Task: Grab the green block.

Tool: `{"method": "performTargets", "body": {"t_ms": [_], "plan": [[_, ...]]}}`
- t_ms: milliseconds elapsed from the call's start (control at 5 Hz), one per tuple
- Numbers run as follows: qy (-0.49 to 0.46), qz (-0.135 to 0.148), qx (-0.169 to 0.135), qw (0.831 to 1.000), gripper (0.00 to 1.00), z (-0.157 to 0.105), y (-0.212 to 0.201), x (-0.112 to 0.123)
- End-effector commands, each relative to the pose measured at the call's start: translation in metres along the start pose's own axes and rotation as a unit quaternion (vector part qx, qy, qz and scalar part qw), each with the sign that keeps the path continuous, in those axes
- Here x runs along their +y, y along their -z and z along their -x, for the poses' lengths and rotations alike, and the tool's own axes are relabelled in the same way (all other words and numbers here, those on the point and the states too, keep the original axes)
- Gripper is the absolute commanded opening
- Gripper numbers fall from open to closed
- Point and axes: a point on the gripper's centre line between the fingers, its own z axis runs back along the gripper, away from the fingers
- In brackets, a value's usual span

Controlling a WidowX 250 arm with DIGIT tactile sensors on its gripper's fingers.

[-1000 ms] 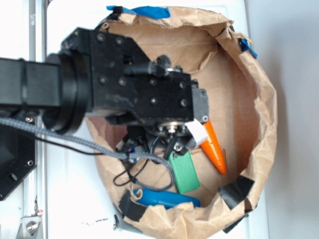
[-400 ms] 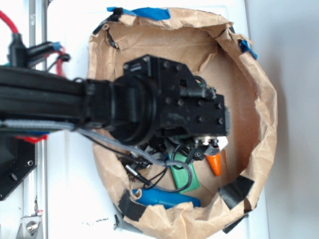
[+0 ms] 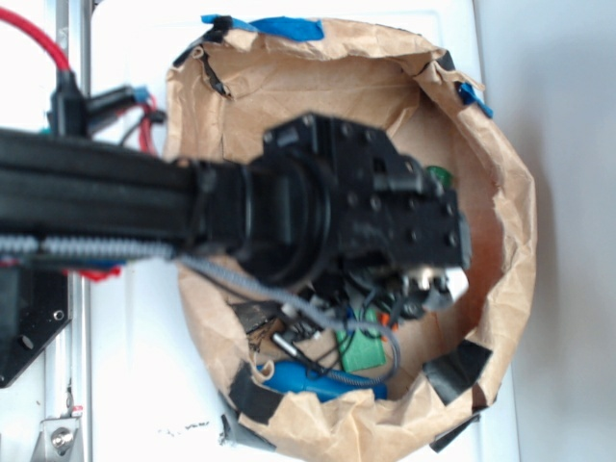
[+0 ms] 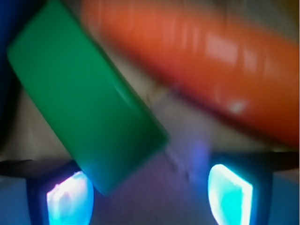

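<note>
You are in the approach step: the gripper (image 4: 150, 192) sits low inside the brown paper bowl (image 3: 510, 221), jaws spread wide and holding nothing, with the two lit fingertips (image 4: 229, 190) at the bottom of the wrist view. The green block (image 4: 86, 101) lies on the bowl floor near the front rim, tilted, its lower corner overlapping the left fingertip in the wrist view while most of it sits up and to the left of the gap. The orange carrot (image 4: 197, 61) lies just beside it, crossing the upper right. Judging from this, your next move calls for shifting toward the block so it falls between the fingers, then descending and closing without catching the carrot. From the exterior camera the arm covers most of the bowl; you see a large part of the green block (image 3: 364, 352) below the wrist, and the blue object (image 3: 318, 380) behind cables. The wrist view is blurred, so whether the fingertip touches the block cannot be told
</note>
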Motion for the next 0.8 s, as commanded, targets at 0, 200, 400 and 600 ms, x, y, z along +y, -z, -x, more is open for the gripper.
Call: {"method": "performTargets", "body": {"t_ms": [0, 200, 400, 600], "plan": [[0.003, -0.026, -0.041, 0.999, 1.00, -0.018, -0.033, -0.008], [0.007, -0.031, -0.039, 0.999, 1.00, -0.012, -0.035, -0.011], [0.014, -0.039, -0.036, 0.998, 1.00, -0.007, -0.033, -0.014], [0.022, -0.043, -0.045, 0.998, 1.00, -0.007, -0.036, -0.017]]}}
